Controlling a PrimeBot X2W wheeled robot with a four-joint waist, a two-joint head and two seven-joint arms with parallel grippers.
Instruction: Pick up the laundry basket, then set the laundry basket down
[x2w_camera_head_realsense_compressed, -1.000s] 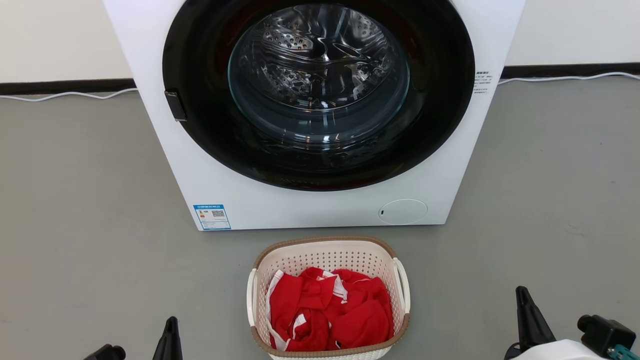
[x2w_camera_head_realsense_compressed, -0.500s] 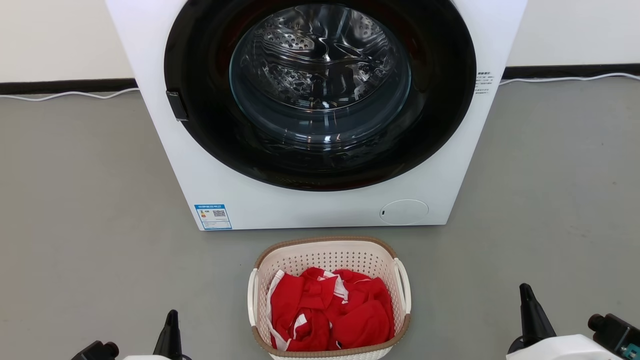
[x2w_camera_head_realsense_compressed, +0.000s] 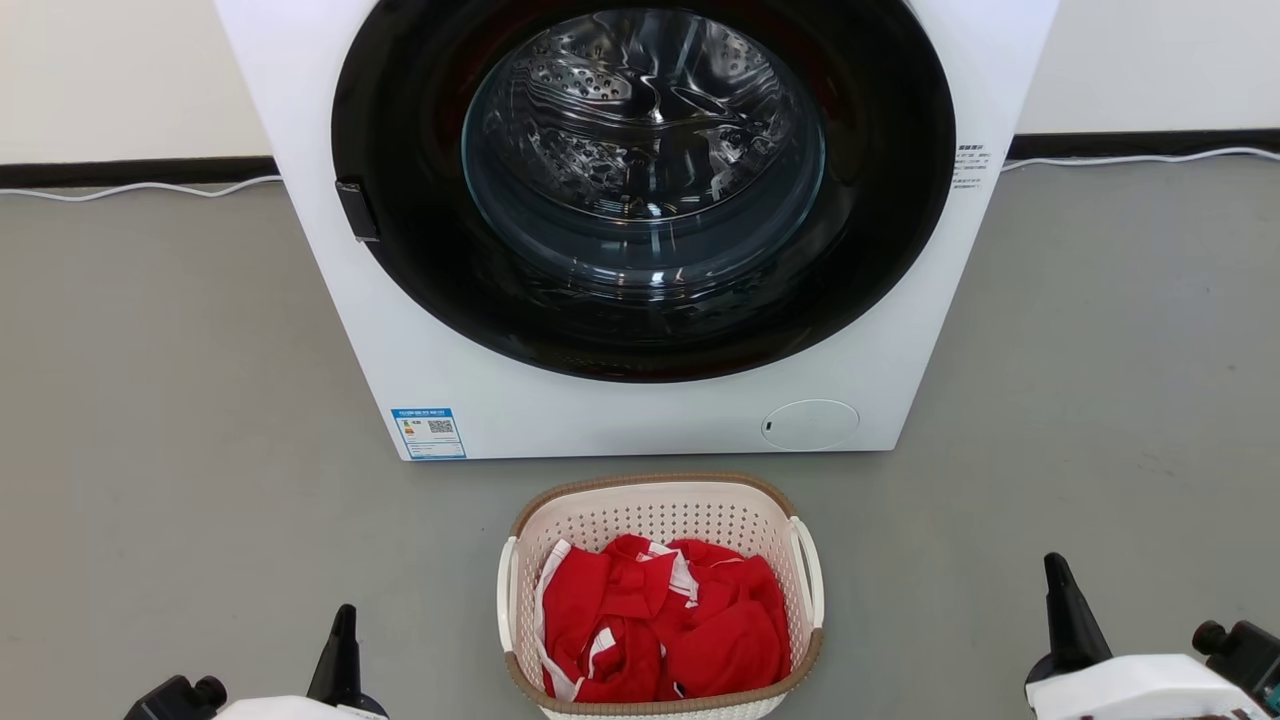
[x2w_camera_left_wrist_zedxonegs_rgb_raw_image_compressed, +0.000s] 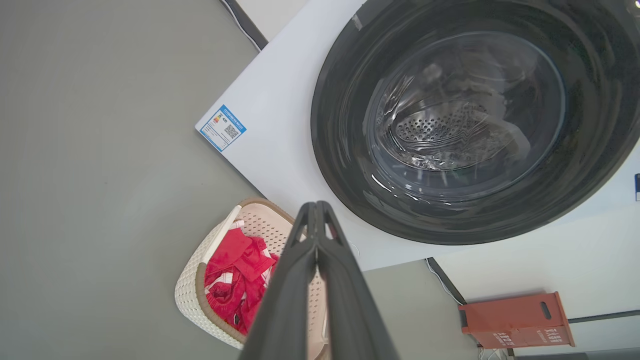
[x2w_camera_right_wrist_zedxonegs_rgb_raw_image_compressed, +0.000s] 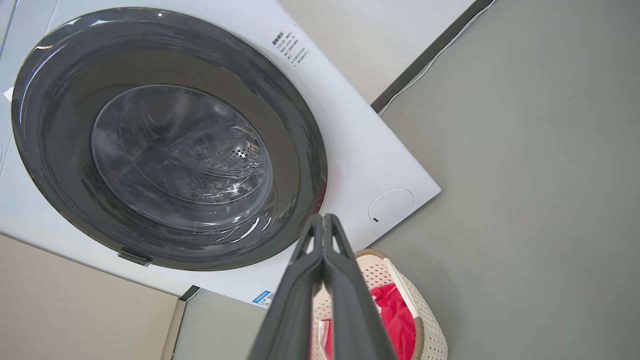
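Grey floor (x2w_camera_head_realsense_compressed: 150, 400) spans the head view, and a white washing machine (x2w_camera_head_realsense_compressed: 640, 420) with a round dark glass door fills its upper centre. Below it, at bottom centre, the laundry basket (x2w_camera_head_realsense_compressed: 650, 484) sits on the floor (a strip of floor shows between them), holding crumpled red clothes (x2w_camera_head_realsense_compressed: 700, 640). The left gripper (x2w_camera_head_realsense_compressed: 345, 620) at lower left and the right gripper (x2w_camera_head_realsense_compressed: 1055, 575) at lower right flank it, well apart from its handles, each with fingers pressed together on nothing.
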